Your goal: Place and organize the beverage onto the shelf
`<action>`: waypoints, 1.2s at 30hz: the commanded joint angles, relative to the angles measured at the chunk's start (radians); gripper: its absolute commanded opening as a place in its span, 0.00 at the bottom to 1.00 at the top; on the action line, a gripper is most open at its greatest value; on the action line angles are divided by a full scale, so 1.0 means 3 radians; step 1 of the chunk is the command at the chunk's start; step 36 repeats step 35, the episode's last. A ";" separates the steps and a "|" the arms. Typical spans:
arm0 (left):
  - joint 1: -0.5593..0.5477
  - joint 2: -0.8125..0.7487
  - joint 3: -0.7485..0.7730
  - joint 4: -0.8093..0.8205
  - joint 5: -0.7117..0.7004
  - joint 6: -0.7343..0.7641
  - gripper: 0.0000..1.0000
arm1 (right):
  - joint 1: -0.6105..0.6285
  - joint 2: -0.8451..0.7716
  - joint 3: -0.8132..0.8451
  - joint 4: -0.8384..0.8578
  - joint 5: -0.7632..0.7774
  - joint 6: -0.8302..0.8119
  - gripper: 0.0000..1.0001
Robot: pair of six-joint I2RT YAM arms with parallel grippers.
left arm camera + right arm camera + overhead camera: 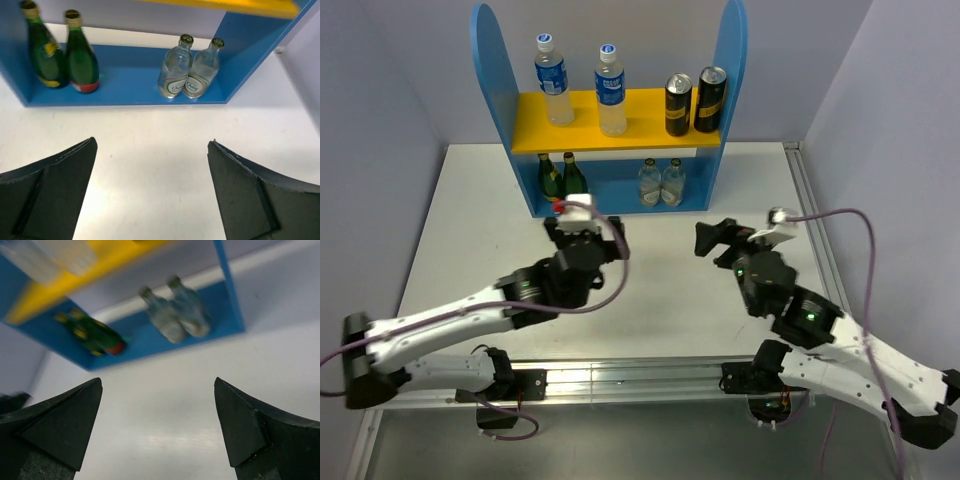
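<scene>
The blue shelf [496,90] stands at the back of the table. Two clear blue-label bottles [552,80] stand on its yellow upper board [640,105]. Two dark green bottles [561,176] and two short clear bottles [661,182] stand on its blue base; both pairs also show in the left wrist view, green [65,55] and clear [187,70]. My left gripper [582,224] is open and empty above the table, in front of the shelf. My right gripper [715,237] is open and empty, right of centre, facing the shelf.
Two black-and-gold cans [694,101] stand at the right of the yellow board. White table [660,290] lies between the grippers and the shelf base [130,85]. Grey walls close in left, right and back.
</scene>
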 commanded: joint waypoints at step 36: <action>-0.0363 -0.1665 0.0687 -0.1452 -0.0366 0.0101 0.99 | 0.0102 -0.0025 0.1919 -0.0822 -0.1050 -0.0853 1.00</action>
